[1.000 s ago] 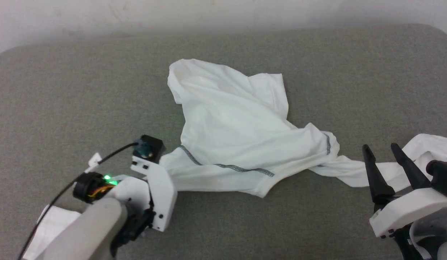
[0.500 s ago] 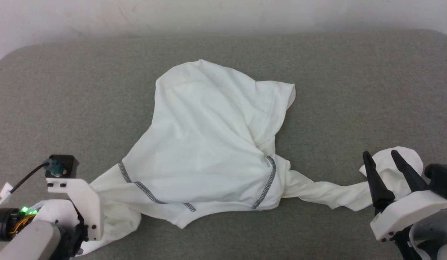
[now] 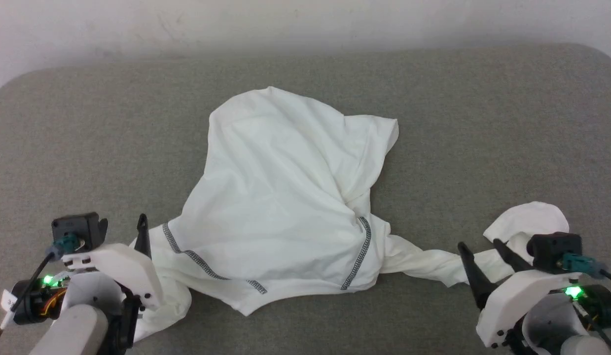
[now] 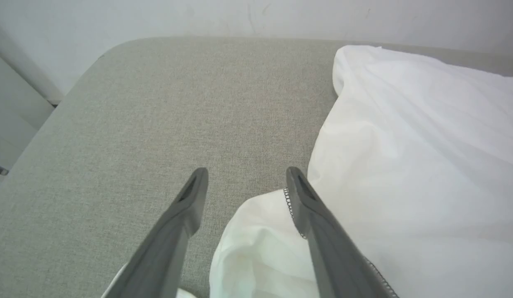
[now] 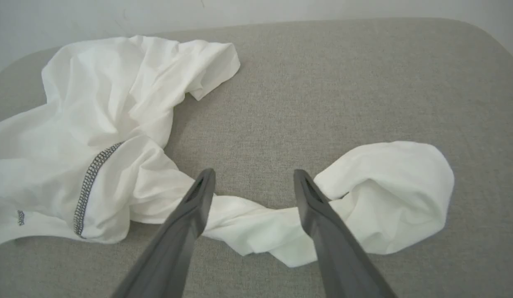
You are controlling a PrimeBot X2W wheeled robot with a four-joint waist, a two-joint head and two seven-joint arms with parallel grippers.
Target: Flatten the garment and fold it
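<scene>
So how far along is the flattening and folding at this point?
Done: the garment lies roughly spread on the grey surface, though its body is creased. In hand: nothing. The left gripper and right gripper are open, each at a sleeve. Left: the right-side sleeve is twisted and bunched at its end, the left-side sleeve is crumpled, and no fold is made.

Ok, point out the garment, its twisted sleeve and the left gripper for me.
garment (image 3: 285, 187), head view, middle of the white body panel.
twisted sleeve (image 3: 426, 264), head view, middle of the roped stretch.
left gripper (image 4: 246, 174), left wrist view, midway between its fingertips.
</scene>
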